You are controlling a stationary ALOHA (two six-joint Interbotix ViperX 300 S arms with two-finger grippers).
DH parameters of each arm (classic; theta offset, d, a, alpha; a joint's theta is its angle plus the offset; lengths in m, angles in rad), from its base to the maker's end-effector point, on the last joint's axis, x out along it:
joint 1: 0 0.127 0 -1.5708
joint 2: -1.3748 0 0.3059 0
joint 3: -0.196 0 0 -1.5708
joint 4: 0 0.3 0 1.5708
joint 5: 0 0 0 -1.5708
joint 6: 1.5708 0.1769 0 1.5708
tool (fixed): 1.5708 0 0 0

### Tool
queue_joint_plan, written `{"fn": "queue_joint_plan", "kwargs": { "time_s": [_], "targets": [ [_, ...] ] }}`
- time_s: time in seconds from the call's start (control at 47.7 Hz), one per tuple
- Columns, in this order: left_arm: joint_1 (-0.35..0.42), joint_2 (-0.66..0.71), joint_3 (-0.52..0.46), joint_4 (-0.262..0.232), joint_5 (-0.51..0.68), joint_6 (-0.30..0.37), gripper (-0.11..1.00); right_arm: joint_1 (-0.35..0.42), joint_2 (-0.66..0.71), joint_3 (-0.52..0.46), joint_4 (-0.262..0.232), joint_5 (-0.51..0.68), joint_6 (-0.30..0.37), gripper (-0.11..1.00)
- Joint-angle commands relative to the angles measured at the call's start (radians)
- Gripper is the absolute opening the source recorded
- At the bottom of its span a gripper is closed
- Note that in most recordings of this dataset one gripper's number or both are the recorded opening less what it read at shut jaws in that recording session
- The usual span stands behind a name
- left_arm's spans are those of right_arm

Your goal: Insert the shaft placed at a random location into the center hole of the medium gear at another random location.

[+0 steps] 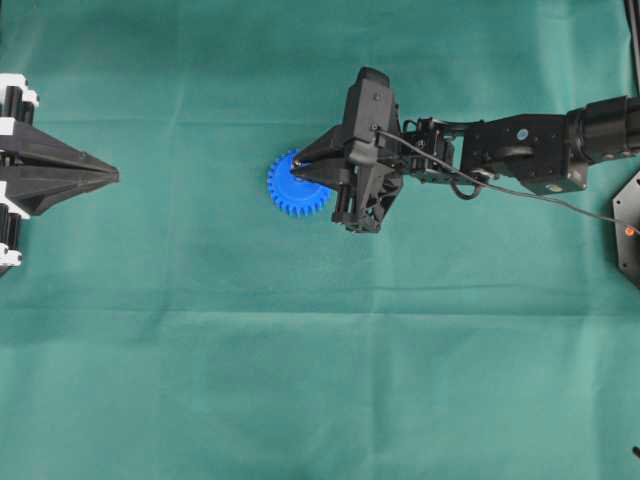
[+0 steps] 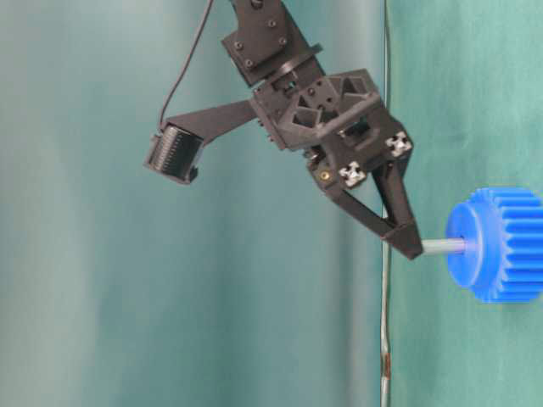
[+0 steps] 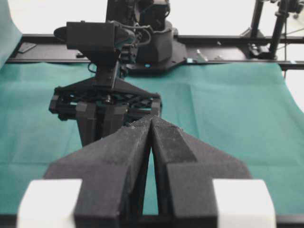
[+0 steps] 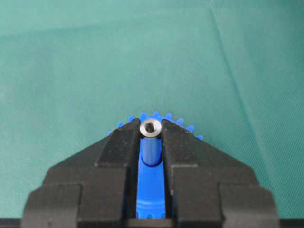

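The blue medium gear lies flat on the green cloth, near the middle. My right gripper hangs over it, shut on the shaft, whose silvery hollow top shows between the fingertips. In the table-level view the shaft runs from the gripper's tip straight into the middle of the gear's raised hub. The shaft covers the center hole. Blue gear fills the gap between the fingers below the shaft. My left gripper rests at the far left, shut and empty.
Green cloth covers the whole table. A black plate sits at the right edge, and a thin cable trails along the right arm. The right arm's base and a black frame stand at the far side in the left wrist view.
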Motion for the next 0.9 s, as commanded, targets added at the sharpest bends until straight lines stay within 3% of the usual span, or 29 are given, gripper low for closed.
{"fn": "queue_joint_plan", "kwargs": {
  "time_s": [0.0, 0.88],
  "targets": [
    [-0.002, 0.005, -0.021, 0.003, -0.005, -0.002, 0.0, 0.003, -0.006, -0.012, 0.003, -0.017, -0.003, 0.13],
    [-0.002, 0.005, -0.023, 0.003, -0.005, 0.0, 0.0, 0.003, 0.049, -0.021, 0.003, -0.014, -0.003, 0.13]
  ]
}}
